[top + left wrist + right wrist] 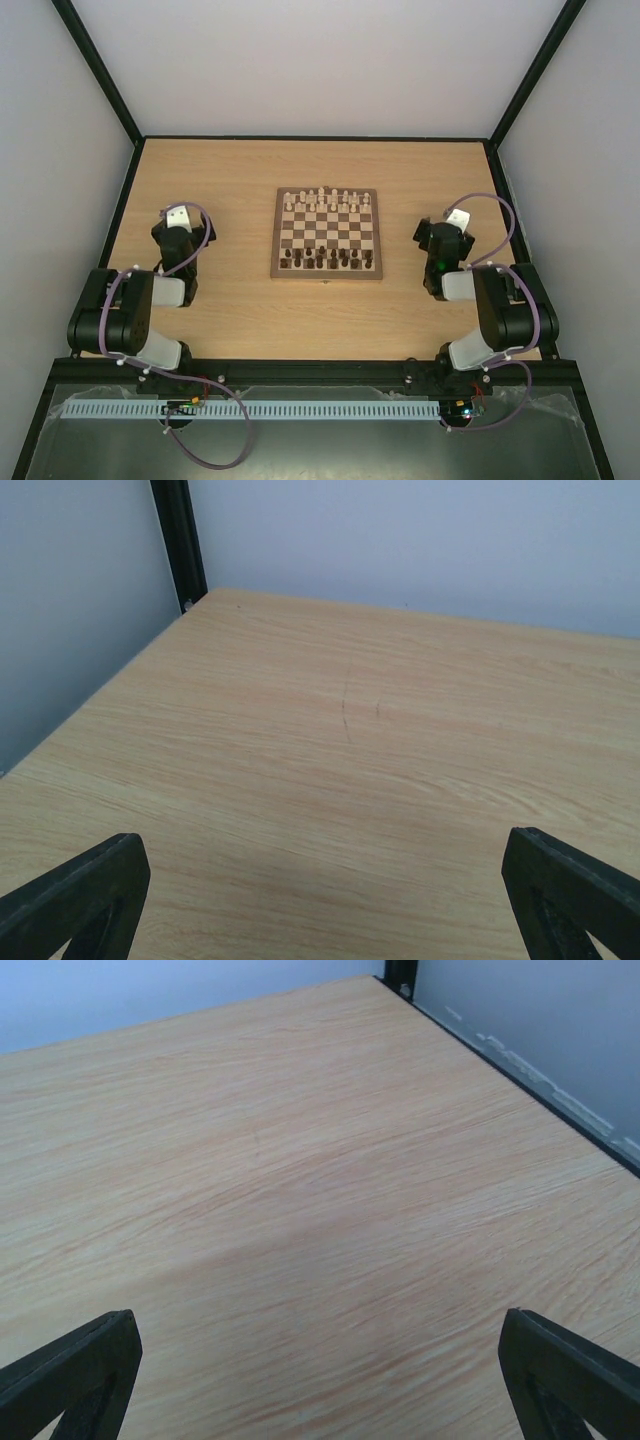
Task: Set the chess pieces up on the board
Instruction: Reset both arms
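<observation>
The board (327, 233) lies in the middle of the table in the top view. Several dark brown chess pieces (330, 258) stand in rows on its near side. Pale cream pieces (328, 198) stand on its far side. My left gripper (180, 218) sits well left of the board, open and empty; in the left wrist view (320, 900) its fingers (80, 895) are wide apart over bare wood. My right gripper (455, 220) sits right of the board, open and empty; in the right wrist view (320, 1380) its fingers (570, 1375) are wide apart over bare wood.
Black frame posts (100, 70) and pale walls enclose the wooden tabletop (230, 310). A post stands at the far corner in the left wrist view (180, 540) and in the right wrist view (400, 972). A white cable tray (260, 410) runs below the arm bases.
</observation>
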### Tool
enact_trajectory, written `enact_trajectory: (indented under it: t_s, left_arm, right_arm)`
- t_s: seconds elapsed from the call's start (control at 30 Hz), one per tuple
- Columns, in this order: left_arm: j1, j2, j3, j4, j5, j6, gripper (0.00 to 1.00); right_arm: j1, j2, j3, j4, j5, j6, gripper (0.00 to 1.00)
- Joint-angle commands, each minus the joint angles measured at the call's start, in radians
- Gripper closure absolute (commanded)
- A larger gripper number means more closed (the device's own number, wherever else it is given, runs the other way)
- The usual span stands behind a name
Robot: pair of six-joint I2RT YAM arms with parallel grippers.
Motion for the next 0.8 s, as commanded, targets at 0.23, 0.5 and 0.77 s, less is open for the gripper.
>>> enact_trajectory:
  t_s: [0.23, 0.5, 0.77]
  left_arm:
    - [0.015, 0.022, -0.043, 0.175, 0.039, -0.003, 0.0]
    - [0.015, 0.023, -0.042, 0.174, 0.039, -0.001, 0.0]
    - [0.021, 0.028, -0.075, 0.235, 0.006, -0.028, 0.01]
  right_arm:
    - [-0.003, -0.05, -0.134, 0.254, -0.075, -0.051, 0.01]
    - [-0.005, -0.011, -0.176, 0.34, -0.114, -0.065, 0.01]
    - [-0.006, -0.004, -0.174, 0.356, -0.113, -0.065, 0.01]
